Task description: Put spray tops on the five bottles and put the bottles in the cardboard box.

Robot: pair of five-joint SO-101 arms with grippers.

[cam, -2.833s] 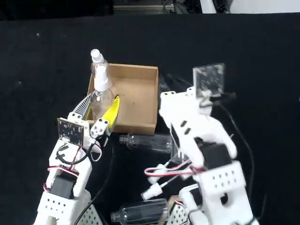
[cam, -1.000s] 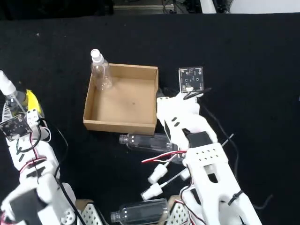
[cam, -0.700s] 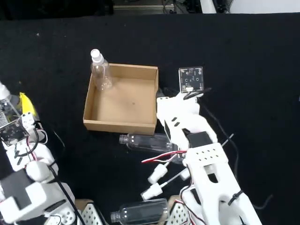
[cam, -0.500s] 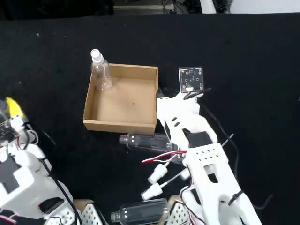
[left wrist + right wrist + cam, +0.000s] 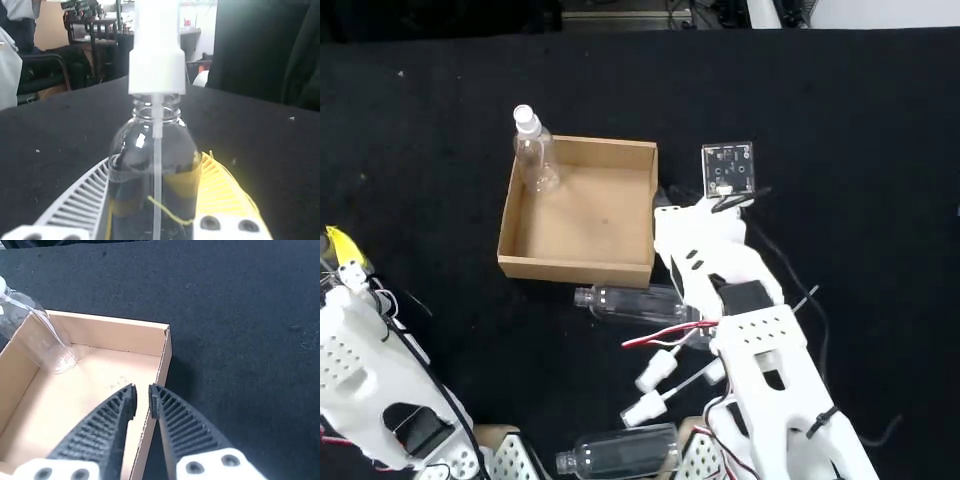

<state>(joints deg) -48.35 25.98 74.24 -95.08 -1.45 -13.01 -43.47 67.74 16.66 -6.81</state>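
Observation:
A clear bottle (image 5: pixel 152 170) with a white spray top (image 5: pixel 156 55) stands upright in my left gripper (image 5: pixel 155 167), which is shut on it between a white finger (image 5: pixel 80 200) and a yellow finger (image 5: pixel 222 192). That arm is at the table's far left edge, with its yellow finger (image 5: pixel 340 243) showing there. The cardboard box (image 5: pixel 576 268) holds one capped bottle (image 5: pixel 533 150) in its far left corner. My right gripper (image 5: pixel 142 392) hangs shut and empty over the box's right wall (image 5: pixel 162 362). Two uncapped bottles lie near the front, one (image 5: pixel 630 302) just before the box, one (image 5: pixel 620 452) lower down.
Two loose spray tops (image 5: pixel 658 370) (image 5: pixel 645 408) lie between the lying bottles, close to the right arm (image 5: pixel 750 330) and its red and white wires. Black cloth covers the table (image 5: pixel 840 150), with open room to the right and behind the box.
My left arm has swung away from the box to the table's far left edge, carrying the capped bottle. The right arm drew back early on and has kept still over the last second.

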